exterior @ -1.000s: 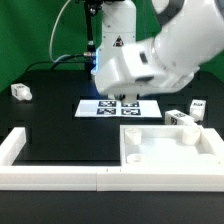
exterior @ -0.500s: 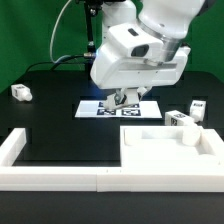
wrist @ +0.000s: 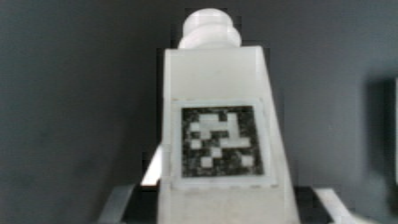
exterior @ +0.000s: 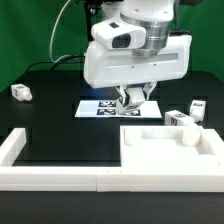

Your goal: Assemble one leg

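Observation:
In the wrist view a white leg [wrist: 217, 110] with a black-and-white marker tag on its face fills the middle, its rounded peg end pointing away from the camera. My gripper [wrist: 222, 206] is shut on its near end, one finger on each side. In the exterior view the gripper [exterior: 133, 99] hangs just above the marker board [exterior: 100, 108], with the leg plainly visible between the fingers. The large white square panel [exterior: 170, 150] with corner sockets lies at the front of the exterior view's right.
One loose leg [exterior: 19, 92] lies at the exterior view's left. Two more legs [exterior: 180, 118] [exterior: 198, 107] lie behind the panel on the right. Long white border rails [exterior: 60, 178] run along the front and up the left side.
The arm has swung and turned its wrist, so the big white housing now faces the camera squarely. The gripper has come a little toward the exterior view's right, still holding the leg.

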